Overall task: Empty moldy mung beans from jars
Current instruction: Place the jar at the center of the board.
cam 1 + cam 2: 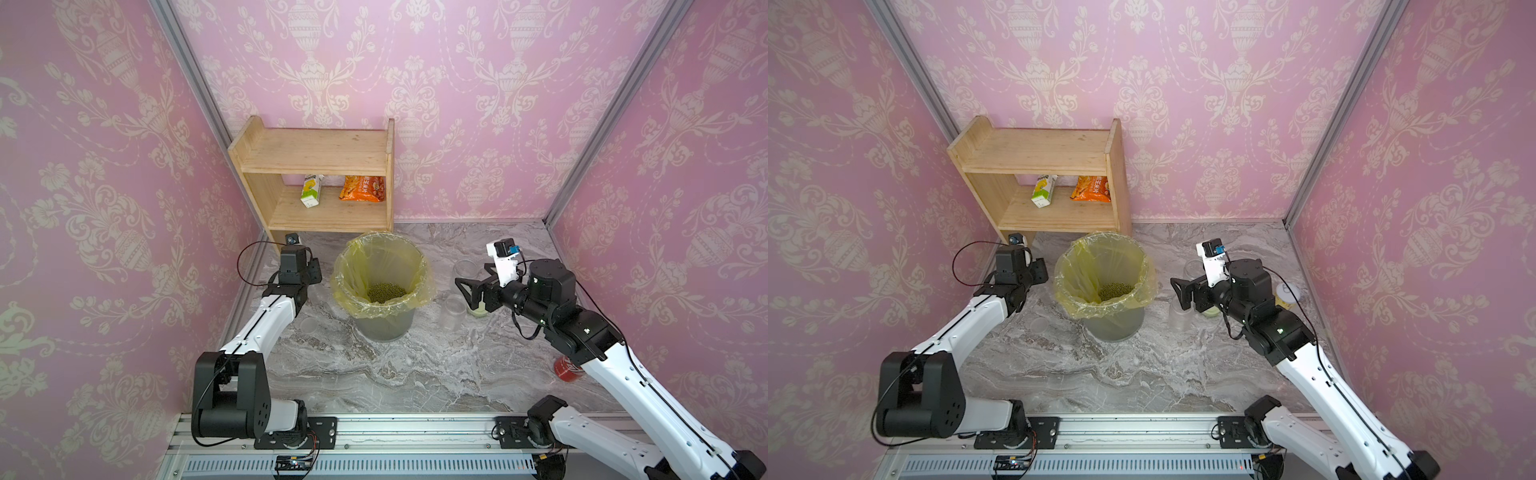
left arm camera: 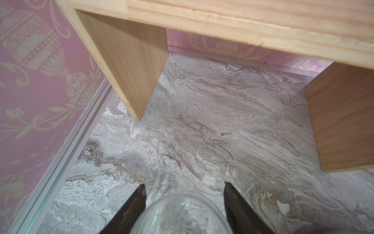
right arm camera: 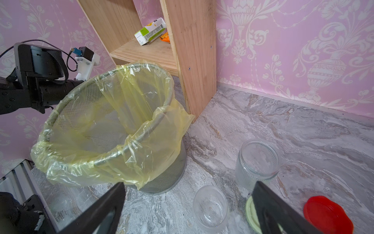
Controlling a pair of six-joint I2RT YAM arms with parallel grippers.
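Note:
The mung beans point(image 1: 386, 292) point(image 1: 1116, 289) lie as an olive-green heap in the bottom of the yellow-bagged bin point(image 1: 386, 328). In the left wrist view an empty clear jar point(image 2: 180, 214) is held up off the marble between the fingers of my left gripper point(image 2: 184, 184); a slim gap shows at one finger. The arm hides that jar in both top views. My right gripper point(image 3: 189, 183) point(image 1: 462, 293) hangs wide open with nothing in it, above two empty jars: a wide ribbed one point(image 3: 258, 162) and a small one point(image 3: 210, 208). A pale green lid point(image 3: 251, 212) and a red lid point(image 3: 327, 214) lie beside them.
A wooden shelf point(image 1: 316, 153) at the back left holds a carton point(image 1: 311, 189) and an orange snack bag point(image 1: 361, 189). A clear lid point(image 1: 309, 324) lies by the left arm. A red can point(image 1: 567, 368) sits under the right arm, and a pale-lidded cup point(image 1: 1287, 295) behind it.

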